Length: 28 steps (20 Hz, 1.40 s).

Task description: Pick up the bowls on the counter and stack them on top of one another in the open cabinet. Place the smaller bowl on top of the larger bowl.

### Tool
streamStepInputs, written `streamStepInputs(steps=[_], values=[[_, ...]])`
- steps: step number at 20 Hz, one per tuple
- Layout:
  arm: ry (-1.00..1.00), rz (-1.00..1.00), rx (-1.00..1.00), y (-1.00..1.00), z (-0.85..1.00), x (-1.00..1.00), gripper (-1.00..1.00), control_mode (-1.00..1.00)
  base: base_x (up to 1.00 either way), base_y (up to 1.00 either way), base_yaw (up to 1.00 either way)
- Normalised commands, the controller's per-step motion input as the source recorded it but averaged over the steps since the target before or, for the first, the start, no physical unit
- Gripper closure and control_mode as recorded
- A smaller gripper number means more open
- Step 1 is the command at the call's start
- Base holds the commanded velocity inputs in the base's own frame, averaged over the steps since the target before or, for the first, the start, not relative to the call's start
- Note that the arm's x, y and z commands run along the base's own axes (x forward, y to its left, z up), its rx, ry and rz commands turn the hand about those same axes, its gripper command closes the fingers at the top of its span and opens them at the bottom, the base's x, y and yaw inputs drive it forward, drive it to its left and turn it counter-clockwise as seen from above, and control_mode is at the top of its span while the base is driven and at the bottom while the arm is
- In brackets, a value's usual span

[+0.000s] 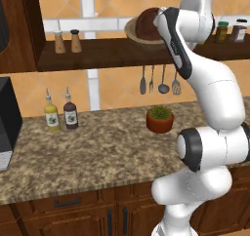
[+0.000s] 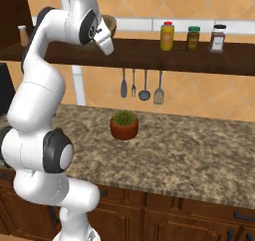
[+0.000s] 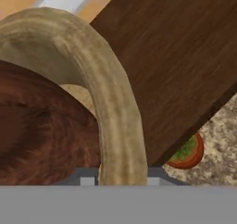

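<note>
Nearest the base, the counter (image 1: 97,152) runs across both base views, speckled granite over dark drawers (image 1: 68,202). On it, at about 3 o'clock in the left base view, stands a terracotta pot with a green plant (image 1: 159,119); toward 9 o'clock stand a yellow bottle (image 1: 51,114) and a dark bottle (image 1: 71,112), side by side, with a black appliance (image 1: 7,123) at the far left edge. Behind the pot, four utensils (image 2: 142,84) hang on the tiled wall under the shelf. Above them is the open cabinet (image 1: 97,54), a dark shelf. The larger bowl (image 1: 134,32) is held by its rim just above the shelf at about 1 o'clock in the left base view, and the smaller bowl (image 1: 146,24) sits inside it, dark and rounded, rising above the tan rim. The arm's wrist covers the right side of both bowls, and the gripper itself is hidden there, but the hand view shows its fingers apart, with the tan rim between them. In the hand view the tan rim (image 3: 115,107) curves very close across the middle, the dark bowl (image 3: 46,130) lies at 9 o'clock inside it, and the shelf board (image 3: 185,65) fills 2 o'clock. Farther along the shelf stand two shakers (image 1: 67,41) at the left and three jars (image 2: 191,37) at the right.
</note>
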Motion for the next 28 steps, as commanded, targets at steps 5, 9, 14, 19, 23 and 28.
streamStepInputs(steps=[5,9,14,19,23,28], values=[[-0.02,-0.08,0.05,-0.03,-0.37,0.65,-1.00,-1.00,0.00,0.00,0.00],[-0.16,0.01,0.00,-0.30,-0.17,-0.04,-1.00,-1.00,0.00,0.00,0.00],[-0.27,0.00,0.11,-0.63,-0.02,-0.72,-1.00,-1.00,0.00,0.00,0.00],[-0.33,0.00,0.15,-0.94,-0.54,-1.00,-1.00,-1.00,0.00,0.00,0.00],[-0.05,0.00,0.00,-0.76,-1.00,-1.00,-1.00,-1.00,0.00,0.00,0.00],[0.00,0.02,-0.12,-0.68,-1.00,-1.00,-1.00,-1.00,0.00,0.00,0.00]])
